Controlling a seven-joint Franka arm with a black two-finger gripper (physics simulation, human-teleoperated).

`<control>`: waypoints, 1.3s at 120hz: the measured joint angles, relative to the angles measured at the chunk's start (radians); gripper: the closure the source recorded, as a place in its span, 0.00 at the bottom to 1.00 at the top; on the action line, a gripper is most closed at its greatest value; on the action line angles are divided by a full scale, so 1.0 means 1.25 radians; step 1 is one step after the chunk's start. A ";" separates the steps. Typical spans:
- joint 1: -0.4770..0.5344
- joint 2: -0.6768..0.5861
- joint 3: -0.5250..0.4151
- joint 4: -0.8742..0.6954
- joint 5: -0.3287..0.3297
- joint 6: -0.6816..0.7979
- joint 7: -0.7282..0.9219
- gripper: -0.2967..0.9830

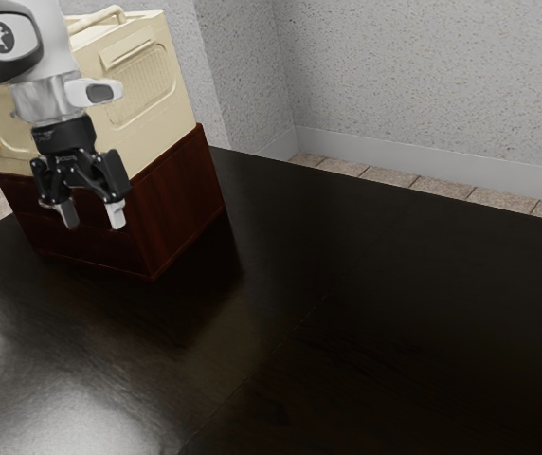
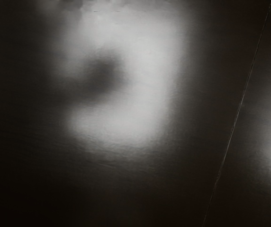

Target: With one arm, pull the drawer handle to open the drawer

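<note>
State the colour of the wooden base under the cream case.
The base is dark reddish brown, showing best in the exterior view.

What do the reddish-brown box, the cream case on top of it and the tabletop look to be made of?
Box: probably varnished wood, given its deep red-brown, faintly streaked faces.
Cream case: likely molded plastic, satin, with rounded edges and a recessed ribbed panel.
Tabletop: dark, glossy, perhaps lacquered wood; it shows bright reflections and a thin seam.
</note>
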 joint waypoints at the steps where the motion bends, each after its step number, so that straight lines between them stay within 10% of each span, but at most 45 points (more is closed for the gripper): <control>1: 0.000 0.000 0.000 0.000 0.000 0.009 0.001 0.23; 44: -0.003 -0.007 0.041 0.108 0.001 0.142 0.082 0.23; 80: 0.006 -0.065 0.230 0.216 -0.053 0.055 0.618 0.23; 100: 0.001 -0.069 0.410 0.208 -0.176 0.008 0.951 0.23; 156: 0.003 0.090 0.276 0.282 -0.102 -0.024 1.596 0.23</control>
